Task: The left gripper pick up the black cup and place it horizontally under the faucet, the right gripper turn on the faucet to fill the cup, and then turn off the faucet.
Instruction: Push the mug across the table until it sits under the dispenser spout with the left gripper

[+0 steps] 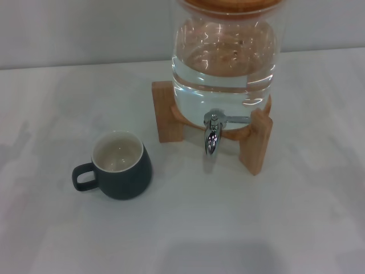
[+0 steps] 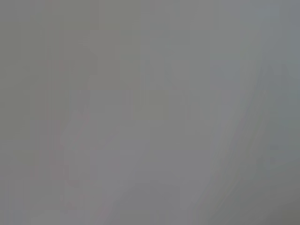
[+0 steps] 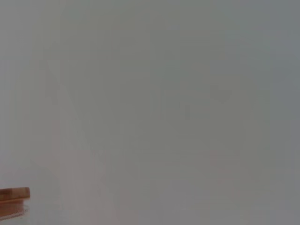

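Neither the left gripper nor the right gripper shows in any view, so whether their jaws stand apart or together cannot be told, and nothing is seen held or touched by them.

In the head view, the small rounded dark charcoal black cup (image 1: 121, 165) with a cream-white inside stands upright on the pale white counter (image 1: 274, 228). Its mouth faces up and its loop handle points toward the robot's left. The inside looks empty. It sits to the left of the faucet and apart from it, not beneath the spout.

The small shiny chrome faucet (image 1: 211, 142) hangs from the front of a large clear glass water jar (image 1: 225, 68), its spout pointing down over bare counter. Its thin lever reaches out sideways toward the robot's right. The jar holds clear water and rests in a light wooden stand (image 1: 255, 140), whose blocks show on either side of the faucet. A wooden lid rim shows at the jar's top edge.

The left wrist view gives only a plain grey blur. The right wrist view shows mostly pale surface, with a bit of brown wooden edge (image 3: 14, 200) in one corner.
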`<state>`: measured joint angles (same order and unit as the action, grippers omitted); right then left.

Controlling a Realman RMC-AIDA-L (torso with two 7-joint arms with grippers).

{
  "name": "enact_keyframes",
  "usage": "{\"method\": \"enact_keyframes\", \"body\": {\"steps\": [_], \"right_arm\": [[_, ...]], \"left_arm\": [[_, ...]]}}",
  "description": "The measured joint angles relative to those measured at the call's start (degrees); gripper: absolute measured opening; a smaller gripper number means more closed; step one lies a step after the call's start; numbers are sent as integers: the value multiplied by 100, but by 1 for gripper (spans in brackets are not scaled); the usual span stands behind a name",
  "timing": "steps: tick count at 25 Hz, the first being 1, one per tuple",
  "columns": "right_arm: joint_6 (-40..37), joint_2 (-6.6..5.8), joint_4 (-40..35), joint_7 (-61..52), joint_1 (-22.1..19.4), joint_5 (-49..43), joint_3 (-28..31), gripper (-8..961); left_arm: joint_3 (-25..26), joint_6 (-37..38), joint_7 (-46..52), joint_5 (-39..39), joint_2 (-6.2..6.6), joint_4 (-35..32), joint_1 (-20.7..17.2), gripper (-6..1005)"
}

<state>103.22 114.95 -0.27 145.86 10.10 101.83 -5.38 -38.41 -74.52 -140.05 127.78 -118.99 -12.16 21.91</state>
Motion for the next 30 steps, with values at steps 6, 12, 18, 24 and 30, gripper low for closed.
{"method": "enact_keyframes", "body": {"steps": [6,12,18,24,30], "right_arm": [[19,-6,-165,-157,-26,4,10,841],[35,-10,-320,-243,-92,15,13,842],[41,-9,-566,-426,-167,182,24,841],[32,-8,-677,-456,-176,377,30,841],[-8,-12,-809,-459,-175,460,28,841]], "left_arm": [[1,-167,675,-459,-1,-562,-381,888],[-8,-370,1523,-1047,4,-1259,-845,888],[-5,-821,2212,-1781,32,-1763,-1130,888],[7,-1062,2422,-2191,17,-1933,-1275,889],[2,-1233,2469,-2408,-6,-1927,-1400,889]]}}
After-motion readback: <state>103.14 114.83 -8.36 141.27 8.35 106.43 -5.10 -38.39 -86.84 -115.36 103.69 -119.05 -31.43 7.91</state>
